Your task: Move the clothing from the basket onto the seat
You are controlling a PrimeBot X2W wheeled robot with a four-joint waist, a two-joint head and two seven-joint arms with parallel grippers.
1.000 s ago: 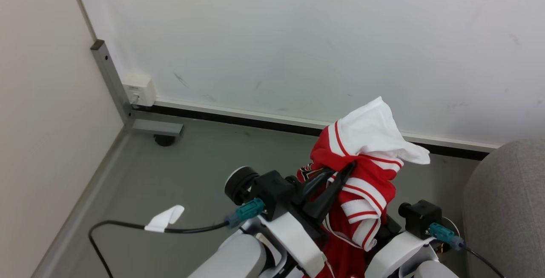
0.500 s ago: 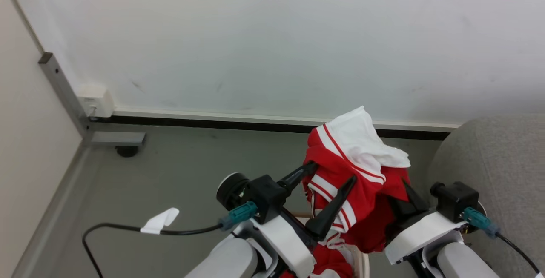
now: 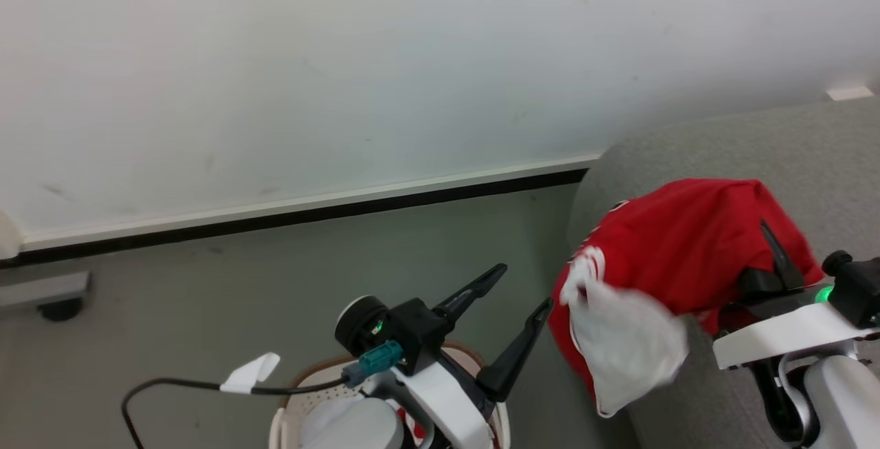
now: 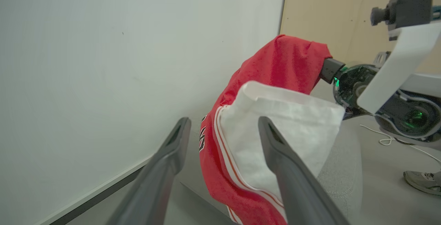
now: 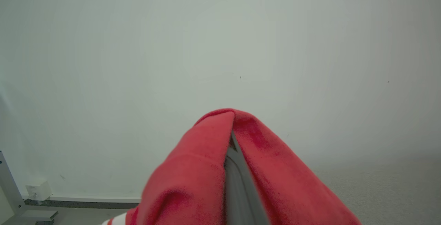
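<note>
On my head feed I see a plain off-white painted wall [image 3: 344, 57] running down to a black baseboard strip with a white top edge [image 3: 309, 210], then a dull grey-green floor [image 3: 206, 311]. At far left sits a flat grey metal frame foot [image 3: 34, 289] on a small black caster [image 3: 60, 309]. My right wrist feed shows a small white box [image 5: 37, 191] low on the wall beside a grey metal post [image 5: 8, 180]. My left wrist feed shows a tan panel wall [image 4: 344, 11], a thin white cord [image 4: 382, 139] on the floor and a person's grey-white sneaker [image 4: 422, 181].
</note>
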